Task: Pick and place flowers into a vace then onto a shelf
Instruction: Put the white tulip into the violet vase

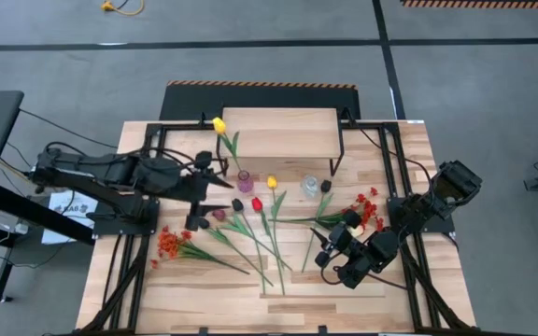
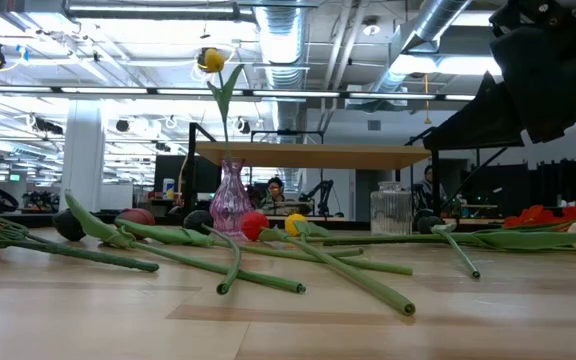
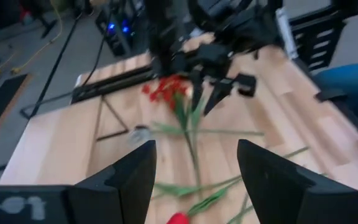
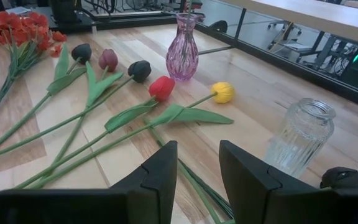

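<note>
Upright in the pink vase, one yellow tulip – other flowers lie flat across the table, tulip heads toward the shelf – both grippers spread, empty

The left gripper hovers at nine o'clock, fingers spread apart and empty. The right gripper sits at four o'clock, fingers parted, holding nothing.

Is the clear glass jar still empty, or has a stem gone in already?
Empty. The clear glass jar stands upright with nothing inside; the low view shows no stem above its mouth. Only the pink vase holds a flower, the yellow tulip.
</note>
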{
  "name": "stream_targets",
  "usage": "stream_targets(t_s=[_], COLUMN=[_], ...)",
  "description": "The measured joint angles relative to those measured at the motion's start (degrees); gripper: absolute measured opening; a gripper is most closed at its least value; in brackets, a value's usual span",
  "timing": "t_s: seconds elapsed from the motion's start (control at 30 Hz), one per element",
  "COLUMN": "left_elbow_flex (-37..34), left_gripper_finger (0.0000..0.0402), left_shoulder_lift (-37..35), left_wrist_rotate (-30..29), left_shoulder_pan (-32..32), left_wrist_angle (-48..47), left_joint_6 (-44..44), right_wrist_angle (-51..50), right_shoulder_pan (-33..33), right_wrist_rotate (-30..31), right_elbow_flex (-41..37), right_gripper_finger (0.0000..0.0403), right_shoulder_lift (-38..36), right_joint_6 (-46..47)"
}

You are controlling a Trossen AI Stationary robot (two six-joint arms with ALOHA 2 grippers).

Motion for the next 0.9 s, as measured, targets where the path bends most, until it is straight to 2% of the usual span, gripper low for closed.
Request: stream_targets(t_s=[0.17,0.37,0.53,0.63,0.7,0.8,0.9], left_elbow_flex=[0.0,0.0,0.0,0.0,0.0,0.0,0.0], left_gripper_finger=[0.0215,0.0215,0.0215,0.0215,0.0215,0.0215,0.0215], left_shoulder_lift=[0.0,0.0,0.0,0.0,0.0,0.0,0.0], left_wrist_rotate=[-0.1,-0.1,-0.1,-0.1,-0.1,-0.1,-0.1], left_shoulder_pan=[-1.4,-1.4,-1.4,-1.4,-1.4,-1.4,-1.4], left_wrist_angle=[1.6,3.2,4.2,4.1,4.1,3.9,3.4], left_joint_6=[-1.9,-4.3,-5.8,-6.4,-6.4,-6.5,-6.9], right_wrist_angle=[0.3,-3.2,-23.9,-40.6,-47.5,-51.6,-50.5], right_shoulder_pan=[0.0,0.0,-0.9,-2.1,-3.1,-4.4,-6.1], right_wrist_rotate=[-1.0,-11.5,-18.3,-25.1,-30.3,-34.8,-38.6], right_elbow_flex=[0.5,4.2,11.0,15.7,17.3,17.5,16.6], right_gripper_finger=[0.0113,0.0113,0.0113,0.0113,0.0113,0.0113,0.0113], right_shoulder_lift=[0.0,0.0,-0.5,-0.5,-0.5,-0.4,-0.3], right_joint_6=[-1.0,-9.2,-8.9,-5.9,-3.9,-3.1,-5.9])
